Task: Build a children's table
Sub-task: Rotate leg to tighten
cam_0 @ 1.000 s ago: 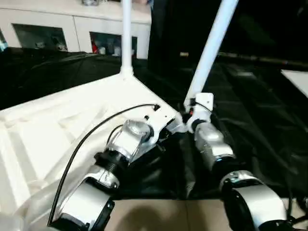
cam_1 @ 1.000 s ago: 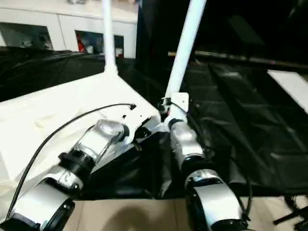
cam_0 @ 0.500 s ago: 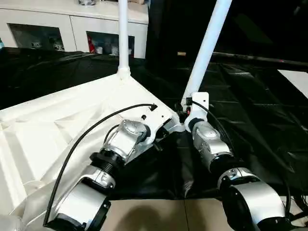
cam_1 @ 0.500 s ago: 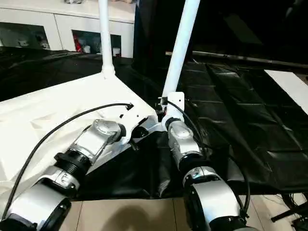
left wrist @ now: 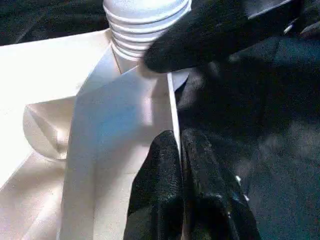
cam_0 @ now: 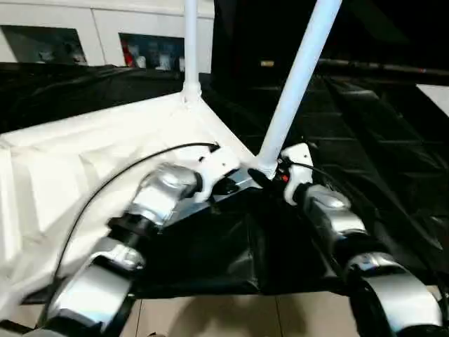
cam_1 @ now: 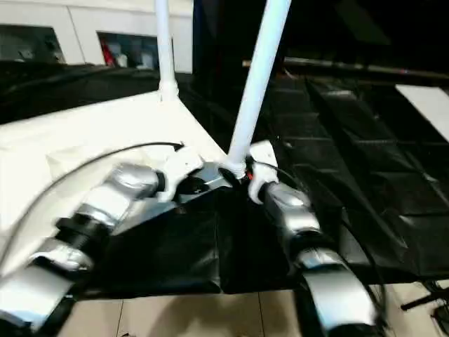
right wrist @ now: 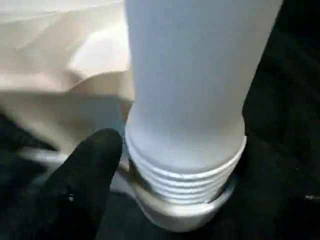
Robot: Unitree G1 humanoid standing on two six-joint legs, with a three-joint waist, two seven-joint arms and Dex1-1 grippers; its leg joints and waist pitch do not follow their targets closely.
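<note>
The children's table lies upside down, its white top (cam_0: 84,161) with the ribbed underside facing up. One white leg (cam_0: 190,42) stands upright in the far corner. A second leg (cam_0: 298,77) leans in the near corner, and its threaded end (right wrist: 185,165) sits at the corner socket. My left gripper (left wrist: 179,137) is shut on the thin rim of the top just beside that corner. My right gripper (cam_0: 270,174) is open at the foot of the leaning leg. One of its black fingers (right wrist: 87,185) lies close beside the thread.
A black cloth (cam_0: 379,140) covers the work table around and under the top. White cabinets (cam_0: 105,28) run along the back. A black cable (cam_0: 119,175) loops over my left forearm. A pale floor (cam_0: 210,316) lies at the near edge.
My right gripper has opened around the leaning leg and now sits lower, at its foot. The left gripper keeps its pinch on the rim. The head view has shifted.
</note>
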